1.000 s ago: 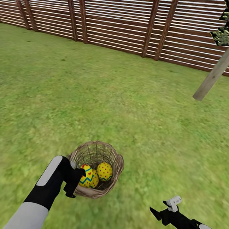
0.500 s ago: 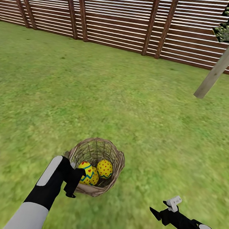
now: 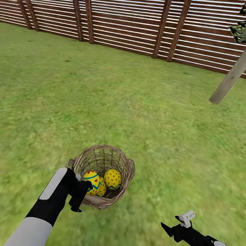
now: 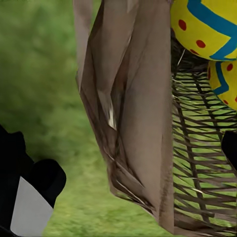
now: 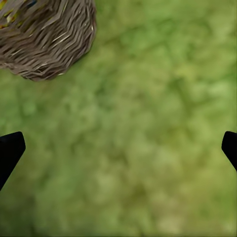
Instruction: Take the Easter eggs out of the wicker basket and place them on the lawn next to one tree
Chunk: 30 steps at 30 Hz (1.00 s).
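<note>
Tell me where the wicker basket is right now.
In the head view the wicker basket sits on the lawn low and centre-left, right beside the left gripper, with the Easter eggs inside.

We held our left gripper [image 3: 77, 198] low with its fingers spread apart, the forearm angled forward. Our right gripper [image 3: 172, 224] hung lower, its fingers [image 5: 10, 150] spread wide too.

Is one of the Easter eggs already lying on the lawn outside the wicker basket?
No. In the head view the Easter eggs all sit inside the wicker basket, and none lies on the lawn around it.
</note>
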Motion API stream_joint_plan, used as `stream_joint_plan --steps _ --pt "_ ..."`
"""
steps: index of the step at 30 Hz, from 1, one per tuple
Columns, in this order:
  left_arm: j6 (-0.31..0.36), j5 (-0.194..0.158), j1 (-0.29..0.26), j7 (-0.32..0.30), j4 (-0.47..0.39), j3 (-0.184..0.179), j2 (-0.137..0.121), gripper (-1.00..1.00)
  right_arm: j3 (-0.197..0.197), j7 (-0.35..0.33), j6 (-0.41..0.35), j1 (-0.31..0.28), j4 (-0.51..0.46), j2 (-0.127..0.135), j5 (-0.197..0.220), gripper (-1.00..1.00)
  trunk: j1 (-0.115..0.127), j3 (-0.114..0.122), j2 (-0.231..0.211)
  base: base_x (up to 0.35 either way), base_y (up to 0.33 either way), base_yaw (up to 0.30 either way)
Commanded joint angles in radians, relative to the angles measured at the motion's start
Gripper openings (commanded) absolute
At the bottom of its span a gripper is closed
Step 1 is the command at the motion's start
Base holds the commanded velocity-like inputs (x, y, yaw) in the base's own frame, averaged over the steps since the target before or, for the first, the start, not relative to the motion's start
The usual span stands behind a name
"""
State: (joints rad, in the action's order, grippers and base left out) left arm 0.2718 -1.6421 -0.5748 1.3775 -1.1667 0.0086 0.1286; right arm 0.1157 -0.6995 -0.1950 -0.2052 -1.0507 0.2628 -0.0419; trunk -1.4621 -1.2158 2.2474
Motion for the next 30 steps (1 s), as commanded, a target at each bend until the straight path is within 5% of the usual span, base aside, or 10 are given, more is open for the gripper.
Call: stream_joint_plan --steps 1,18,30 --pt "0.010 -0.001 0.000 0.004 -0.001 0.001 0.000 1.00 0.002 -0.006 -0.006 0.000 -0.002 0.000 -0.004 1.00 -0.004 -0.004 0.008 0.000 0.000 0.000" --pt "0.012 -0.001 0.000 -0.001 0.002 -0.002 0.001 1.00 0.002 -0.005 -0.006 0.000 -0.002 -0.002 -0.005 1.00 -0.057 -0.048 0.106 0.000 0.000 0.000" --pt "0.012 -0.002 0.000 -0.001 0.004 -0.002 0.002 1.00 0.002 -0.005 -0.006 0.000 -0.001 -0.002 -0.006 1.00 -0.073 -0.060 0.134 0.000 0.000 0.000"
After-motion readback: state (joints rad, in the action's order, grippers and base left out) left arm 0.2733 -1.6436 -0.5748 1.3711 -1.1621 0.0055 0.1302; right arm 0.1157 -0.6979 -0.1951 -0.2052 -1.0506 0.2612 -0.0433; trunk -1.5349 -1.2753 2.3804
